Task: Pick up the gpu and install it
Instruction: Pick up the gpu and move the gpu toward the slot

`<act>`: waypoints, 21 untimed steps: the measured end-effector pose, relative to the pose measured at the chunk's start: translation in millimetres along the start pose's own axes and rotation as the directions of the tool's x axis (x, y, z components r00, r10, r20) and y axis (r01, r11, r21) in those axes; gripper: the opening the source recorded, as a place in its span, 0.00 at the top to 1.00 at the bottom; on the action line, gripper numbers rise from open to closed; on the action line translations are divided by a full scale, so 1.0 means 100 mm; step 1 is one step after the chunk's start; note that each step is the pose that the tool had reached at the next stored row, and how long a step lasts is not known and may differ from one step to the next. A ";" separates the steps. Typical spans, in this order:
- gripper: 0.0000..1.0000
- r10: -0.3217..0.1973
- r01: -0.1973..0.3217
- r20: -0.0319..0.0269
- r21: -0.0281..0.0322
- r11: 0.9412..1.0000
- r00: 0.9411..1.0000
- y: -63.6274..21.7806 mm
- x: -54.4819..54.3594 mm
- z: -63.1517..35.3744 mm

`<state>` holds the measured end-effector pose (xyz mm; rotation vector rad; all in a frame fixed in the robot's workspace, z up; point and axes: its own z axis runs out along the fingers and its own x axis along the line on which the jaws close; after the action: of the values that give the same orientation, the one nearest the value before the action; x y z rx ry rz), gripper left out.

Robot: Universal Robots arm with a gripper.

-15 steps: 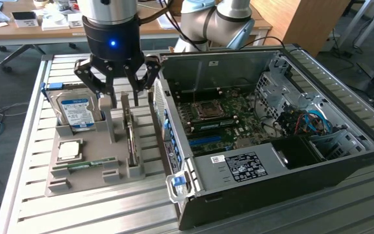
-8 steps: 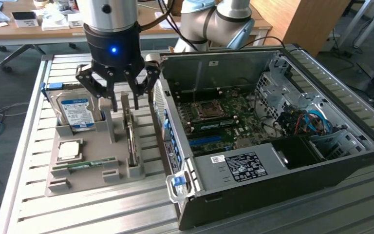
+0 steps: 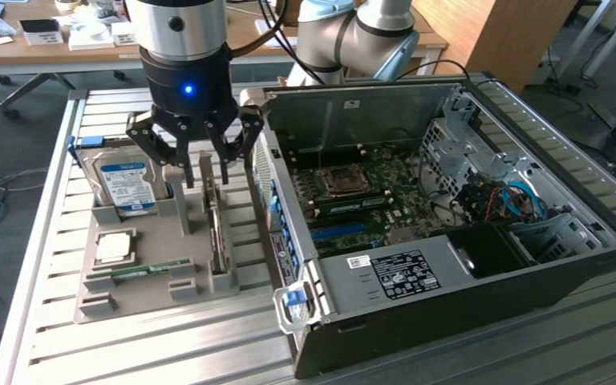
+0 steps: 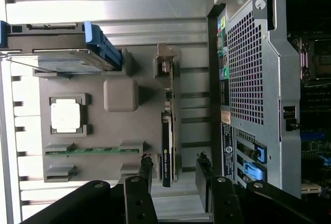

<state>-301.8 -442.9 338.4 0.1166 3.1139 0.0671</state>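
Exterior view: elevated, set back, angled down across the desk (image 3: 41,337); parts tray (image 3: 142,293) at lower left of frame, open computer case (image 3: 565,281) at right. Wrist view: close, looking straight down past the pincer (image 4: 174,161). Shared: tray, case rear.

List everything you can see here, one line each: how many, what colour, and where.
slatted aluminium table: one, silver, beneath everything.
open computer case: one, black, exterior view's right, motherboard exposed.
moulded plastic tray: one, grey, on the table, exterior view's left.
metal hard drive with blue label: one, silver, upright at the tray's far end.
square processor chip: one, silver, flat in the tray.
narrow RAM stick: one, green, in the tray near the chip.
flat gpu card: one, green and black, on edge in the tray beside the case.
robot's claw: one, black, open, fingers straddling the gpu card.
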 end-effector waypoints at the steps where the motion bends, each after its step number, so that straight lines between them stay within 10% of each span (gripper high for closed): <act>1: 0.53 0.000 0.000 0.000 0.000 1.000 1.000 0.000 0.00 0.002; 21: 0.53 0.000 0.000 0.000 0.000 1.000 1.000 -0.003 0.00 0.067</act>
<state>-301.8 -442.9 331.7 0.1165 3.1135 0.0677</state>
